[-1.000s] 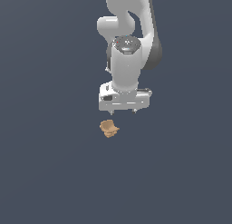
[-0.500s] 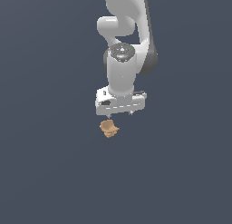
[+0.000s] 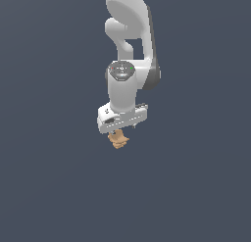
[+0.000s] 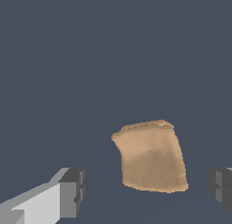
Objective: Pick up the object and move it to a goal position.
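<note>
Fingers (image 4: 68, 193) stand spread wide, one on each side of the tan-orange object (image 4: 152, 156), with a gap between each pad and it. From the exterior view, the object (image 3: 118, 140) sits on the dark surface (image 3: 49, 187) directly beneath the white gripper (image 3: 119, 131).

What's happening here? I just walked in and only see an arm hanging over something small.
A simulated Franka Panda arm is working to pick up a small tan-orange lumpy object. Its gripper hovers directly above the object, jaws open, one finger on each side, with gaps showing in the wrist view. Nothing is grasped yet.
</note>
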Tool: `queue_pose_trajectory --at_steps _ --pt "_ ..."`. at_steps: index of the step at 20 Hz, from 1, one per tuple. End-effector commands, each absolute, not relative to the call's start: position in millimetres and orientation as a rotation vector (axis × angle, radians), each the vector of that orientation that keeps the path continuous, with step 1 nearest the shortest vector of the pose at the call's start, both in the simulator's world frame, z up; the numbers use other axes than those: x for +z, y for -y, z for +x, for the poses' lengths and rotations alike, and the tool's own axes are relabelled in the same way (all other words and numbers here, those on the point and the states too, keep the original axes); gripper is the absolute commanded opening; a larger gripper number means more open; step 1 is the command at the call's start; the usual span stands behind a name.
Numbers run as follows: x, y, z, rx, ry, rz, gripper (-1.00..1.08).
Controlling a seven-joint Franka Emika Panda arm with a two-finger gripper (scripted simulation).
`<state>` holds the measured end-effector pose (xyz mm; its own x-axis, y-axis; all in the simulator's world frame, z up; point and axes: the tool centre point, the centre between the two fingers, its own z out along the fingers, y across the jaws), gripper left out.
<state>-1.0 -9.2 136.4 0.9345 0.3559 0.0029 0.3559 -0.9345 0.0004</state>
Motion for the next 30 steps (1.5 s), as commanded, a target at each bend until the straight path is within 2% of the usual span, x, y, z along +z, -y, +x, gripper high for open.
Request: queue_pose_trajectory --at_steps 1,11,23,30 --pt "126 17 -1 -0.003 0.657 -3.073 1.00" --pt "98 36 -4 0.000 0.890 -3.013 1.00" --pt "88 41 -5 0.001 0.941 -2.997 1.00" --pt "56 41 -6 0.000 0.946 -2.996 1.00"
